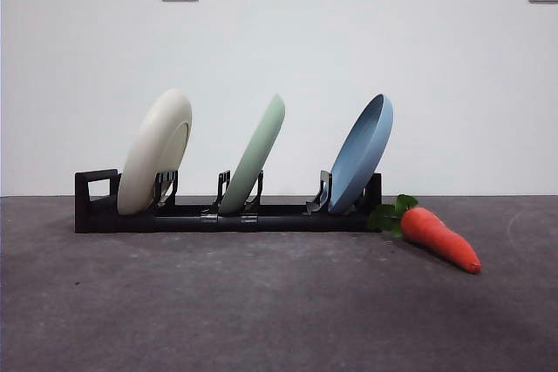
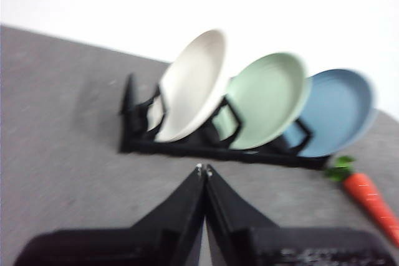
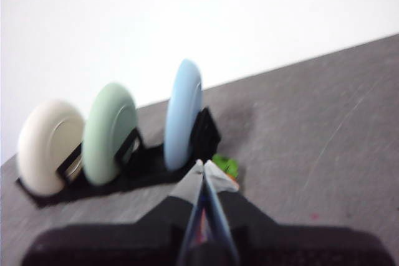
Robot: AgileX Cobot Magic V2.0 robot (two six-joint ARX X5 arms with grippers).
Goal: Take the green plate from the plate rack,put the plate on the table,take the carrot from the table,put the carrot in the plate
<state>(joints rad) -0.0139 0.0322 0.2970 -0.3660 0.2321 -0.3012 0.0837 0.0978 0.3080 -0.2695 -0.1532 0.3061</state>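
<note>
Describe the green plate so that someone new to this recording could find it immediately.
A long black plate rack sits on the dark grey table and holds three plates leaning on edge. The green plate stands in the middle slot. It is pale mint, between a cream-white plate at the looped end and a light blue plate at the end nearest the carrot.

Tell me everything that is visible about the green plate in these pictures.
The green plate is pale mint-green, round and shallow, with a matte surface and a raised rim; faint rings show in its hollow face in the left wrist view. It stands on edge in the middle slot of the black plate rack, leaning, held between upright prongs. The cream-white plate and the light blue plate stand on either side, apart from it. No gripper touches it.
</note>
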